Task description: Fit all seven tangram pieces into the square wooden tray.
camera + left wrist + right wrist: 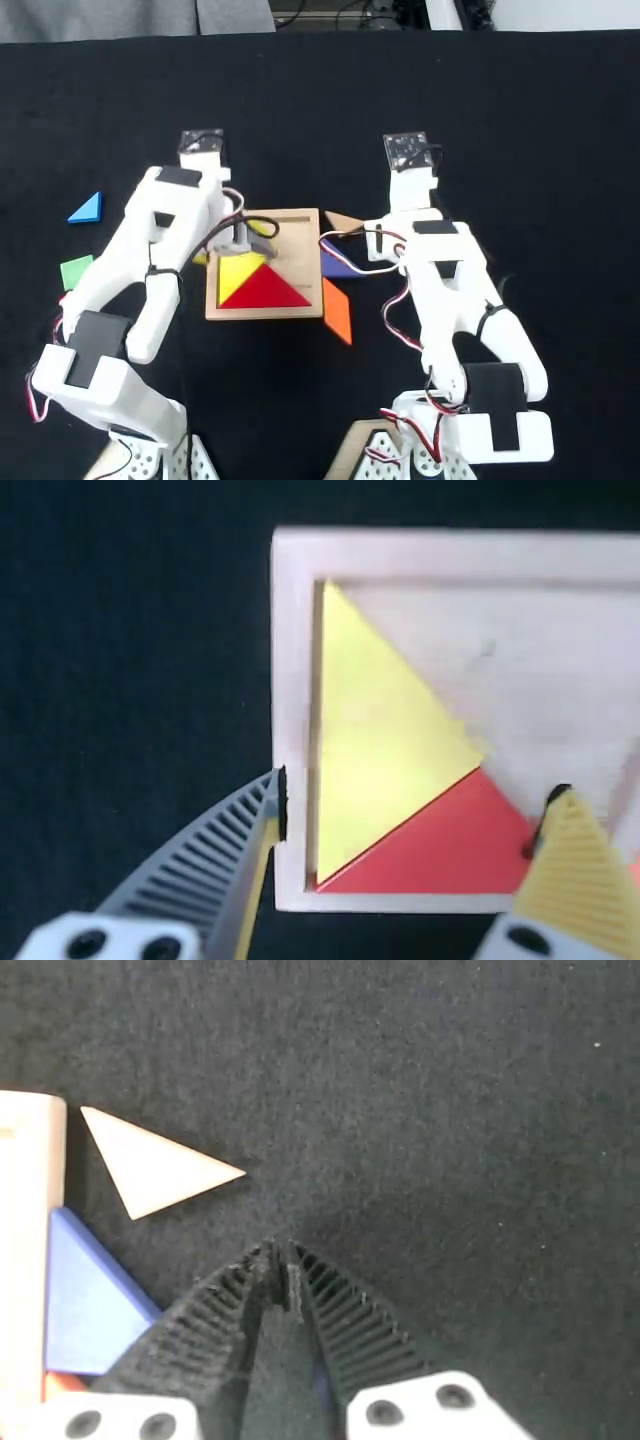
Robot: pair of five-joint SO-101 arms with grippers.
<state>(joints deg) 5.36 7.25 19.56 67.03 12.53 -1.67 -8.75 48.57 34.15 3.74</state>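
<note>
In the high view, 1 wooden tray (296, 240) is seen on the black counter (540, 150), and 7 pieces are counted: 5 triangles, 1 square and 1 parallelogram. 2 are laid inside the tray, edge to edge: the yellow triangle (238, 277) and the red triangle (268, 291). Well to the tray's left, the light blue triangle (87, 209) and the green square (76, 271) are found. Just off the tray's right side, the tan triangle (342, 221), the dark blue triangle (334, 262) and the orange parallelogram (337, 311) are placed. Grey fabric (100, 15) and cables (340, 12) are seen beyond the counter's far edge. The tray's far left corner is partly hidden by the left gripper (240, 240); the right gripper (372, 238) is held right of the tray.

In the left wrist view, the left gripper is spread wide and nothing is held. 1 finger is at the outside of the tray's rim, the other over the red triangle.

In the right wrist view, the right gripper is closed, its tips together with nothing between them, over bare counter. It is near the tan triangle but not touching it.
</note>
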